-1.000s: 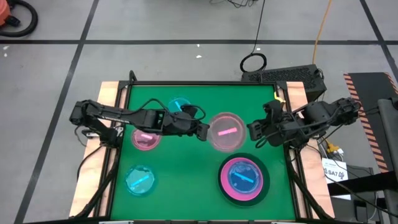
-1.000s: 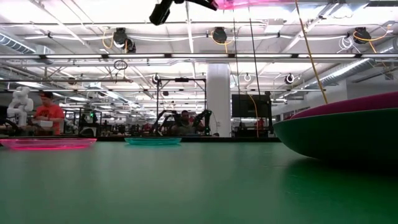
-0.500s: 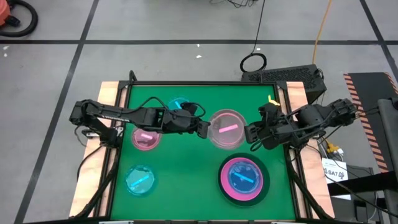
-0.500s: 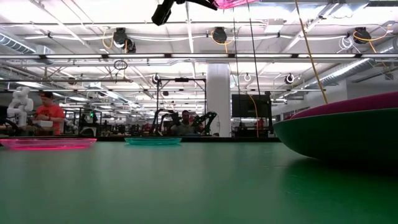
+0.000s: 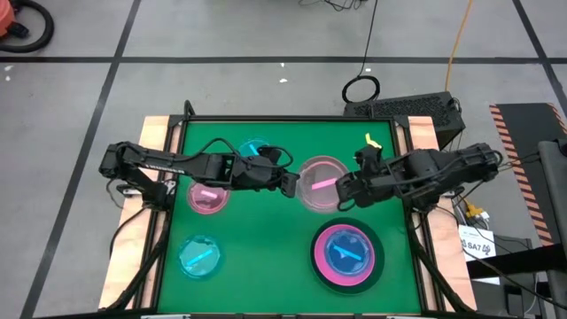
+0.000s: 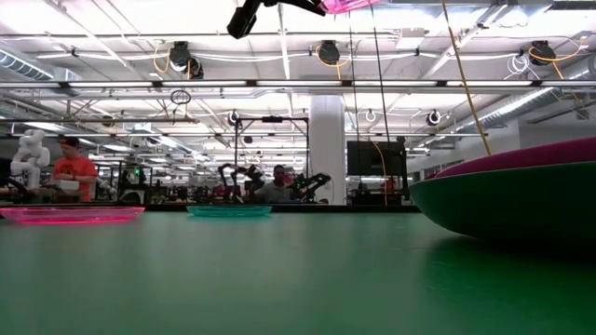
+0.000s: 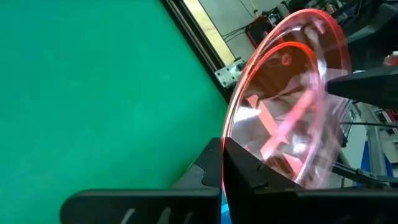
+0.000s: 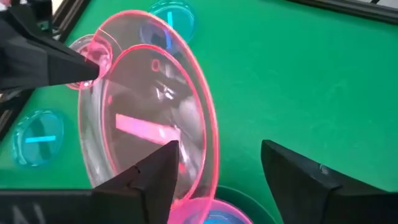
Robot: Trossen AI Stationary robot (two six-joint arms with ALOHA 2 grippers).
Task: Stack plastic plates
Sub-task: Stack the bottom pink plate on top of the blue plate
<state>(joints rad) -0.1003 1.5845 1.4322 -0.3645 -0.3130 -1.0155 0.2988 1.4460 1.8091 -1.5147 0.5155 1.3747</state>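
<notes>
My left gripper is shut on a translucent pink plate high above the table's middle; in the low view the plate shows at the top edge. My right gripper is open at the plate's right rim. In the right wrist view its fingers stand on either side of that rim; I cannot tell whether they touch it. A stack rests near right: a large dark plate, an opaque pink one and a cyan one on top. My left gripper pinches the translucent pink plate's left rim between its two fingers, reaching in roughly level from the table's left. The plate is lifted clear of the table and stays close to level, sticking out beyond the fingers toward the right arm.
A translucent pink plate lies at left, a cyan one near left, and another cyan one far left, partly under my left arm. The green mat is bare between them and the stack. People show beyond the table.
My right gripper has moved toward the table's left, up to the right rim of the held plate, and stays open. My left gripper has kept the plate in the air at nearly the same place.
</notes>
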